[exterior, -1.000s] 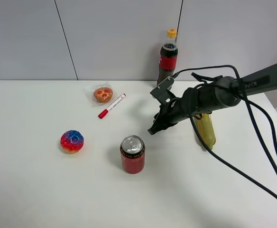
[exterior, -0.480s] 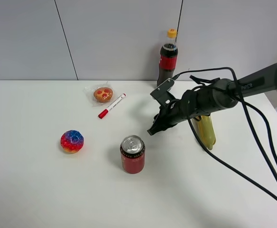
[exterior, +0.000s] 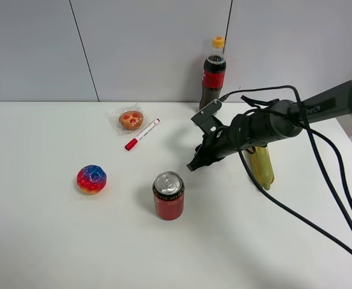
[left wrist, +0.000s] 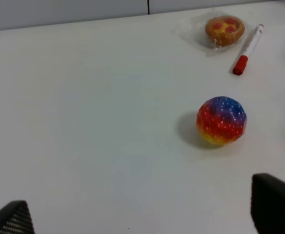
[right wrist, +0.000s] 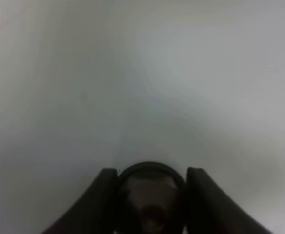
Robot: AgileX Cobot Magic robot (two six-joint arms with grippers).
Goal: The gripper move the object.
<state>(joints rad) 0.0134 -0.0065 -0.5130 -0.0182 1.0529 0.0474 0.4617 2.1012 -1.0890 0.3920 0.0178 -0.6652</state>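
the right gripper (exterior: 193,164) reaches in from the right of the high view on a long black arm, its tip pointing down and to the left over the white table (exterior: 49,241). in the right wrist view the object (right wrist: 150,202), a small dark round cup seen from its rim side, sits squarely between the two black fingers (right wrist: 102,200), one pressed to each side of it, so the jaws are pinching it with no gap showing. from the high camera the object is too small and too hidden at the tip to make out, and whether it touches the table cannot be told. the tip hangs near the red soda can (exterior: 168,195), just past its far right side and apart from it. a cola bottle (exterior: 213,72) stands upright at the back wall behind the arm, and a yellow item (exterior: 264,165) lies partly under the arm. well to the left lie a red marker (exterior: 142,134), a wrapped pastry (exterior: 131,119) just beside it, and a multicoloured ball (exterior: 91,179). the left gripper (left wrist: 142,214) shows only in its own wrist view, fingers spread wide with nothing between them, looking toward the ball.
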